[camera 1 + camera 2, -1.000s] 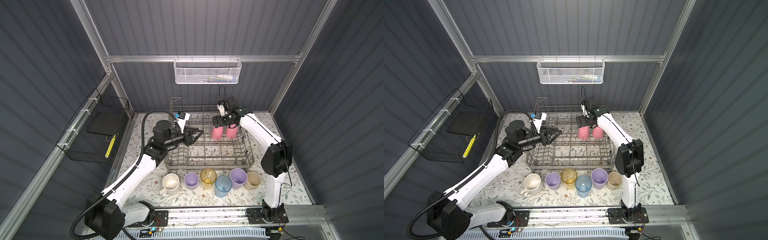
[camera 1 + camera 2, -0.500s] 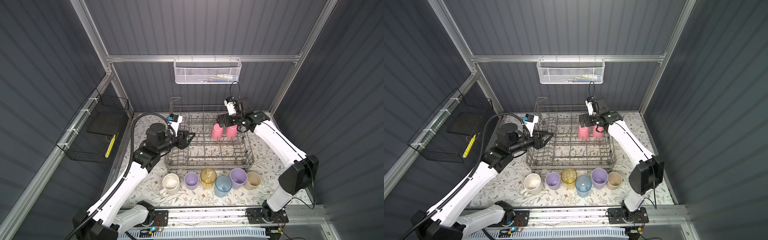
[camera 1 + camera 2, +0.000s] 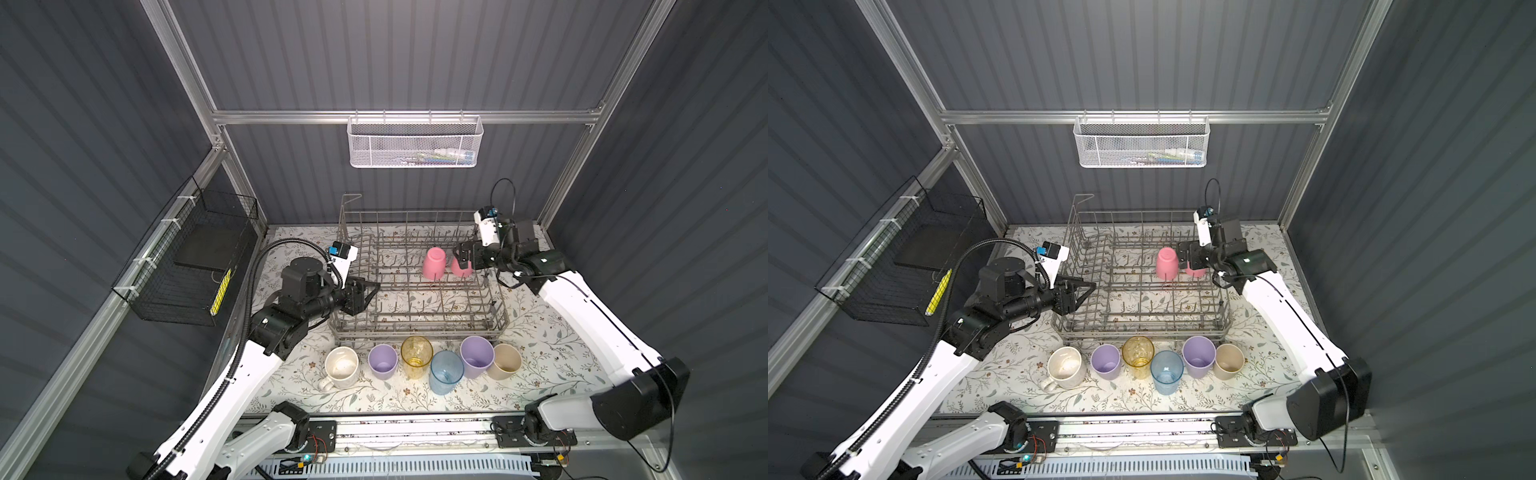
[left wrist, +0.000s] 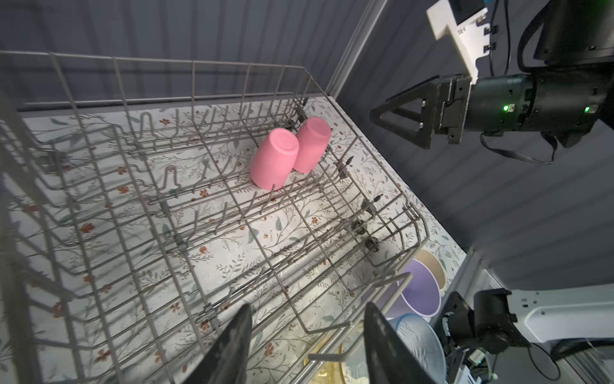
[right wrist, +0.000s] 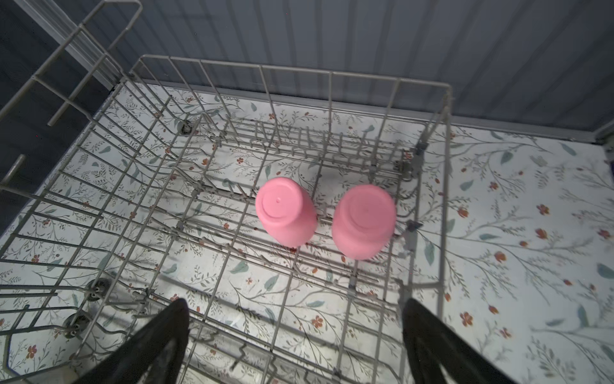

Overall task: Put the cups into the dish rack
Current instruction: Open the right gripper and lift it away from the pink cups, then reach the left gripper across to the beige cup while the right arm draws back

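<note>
Pink cups [image 5: 285, 212] sat upturned at two o'clock in the dish rack [image 5: 332, 74]; we saw the right pincer [image 5: 296, 301] wide apart nearby, the left pincer [image 4: 309, 306] half apart at nine, both empty.

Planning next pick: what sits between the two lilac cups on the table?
The clear yellow tumbler and the clear blue tumbler stand between the left lilac cup and the right lilac cup; both top views show it.

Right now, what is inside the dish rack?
Two pink cups, upside down and side by side near the far right corner of the dish rack; the other tines are bare. Their inverted bodies hide their insides and the tines beneath them.
</note>
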Available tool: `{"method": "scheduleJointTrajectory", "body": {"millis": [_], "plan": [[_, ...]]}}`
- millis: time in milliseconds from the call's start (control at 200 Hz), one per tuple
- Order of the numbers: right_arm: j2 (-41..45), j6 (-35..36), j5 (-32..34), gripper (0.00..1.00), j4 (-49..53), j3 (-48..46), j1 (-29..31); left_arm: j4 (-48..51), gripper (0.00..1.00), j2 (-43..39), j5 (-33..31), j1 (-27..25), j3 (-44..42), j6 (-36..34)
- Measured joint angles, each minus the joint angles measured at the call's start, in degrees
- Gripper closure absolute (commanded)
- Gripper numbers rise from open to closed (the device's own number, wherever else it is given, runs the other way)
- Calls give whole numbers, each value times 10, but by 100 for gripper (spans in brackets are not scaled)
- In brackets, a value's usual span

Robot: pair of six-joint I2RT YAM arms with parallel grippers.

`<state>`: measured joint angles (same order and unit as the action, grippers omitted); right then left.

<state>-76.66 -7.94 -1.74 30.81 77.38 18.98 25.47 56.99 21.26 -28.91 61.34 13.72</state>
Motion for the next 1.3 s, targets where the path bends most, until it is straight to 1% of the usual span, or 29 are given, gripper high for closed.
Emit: {"method": "scheduleJointTrajectory", "body": {"millis": [150,250,335,455,615,720,886,1011,1301], "plan": [[79,-25,-16,1,-16,-64,-69,-14,46,35,61,-5,12,-23],[113,-44,-30,1,-22,-102,-116,-16,46,58,91,-25,32,-52],[130,-54,-37,1,-22,-125,-138,-4,46,84,101,-64,60,-89],[138,-62,-47,1,-21,-134,-148,36,46,126,99,-144,108,-150],[135,-69,-58,1,-26,-134,-153,99,46,179,73,-237,154,-219],[132,-71,-62,1,-26,-134,-155,135,47,211,52,-276,175,-248],[132,-73,-70,1,-33,-139,-160,172,47,254,15,-311,215,-277],[132,-74,-73,1,-34,-148,-163,192,48,290,-25,-331,242,-293],[132,-76,-80,1,-36,-165,-166,222,49,365,-89,-372,263,-312]]}}
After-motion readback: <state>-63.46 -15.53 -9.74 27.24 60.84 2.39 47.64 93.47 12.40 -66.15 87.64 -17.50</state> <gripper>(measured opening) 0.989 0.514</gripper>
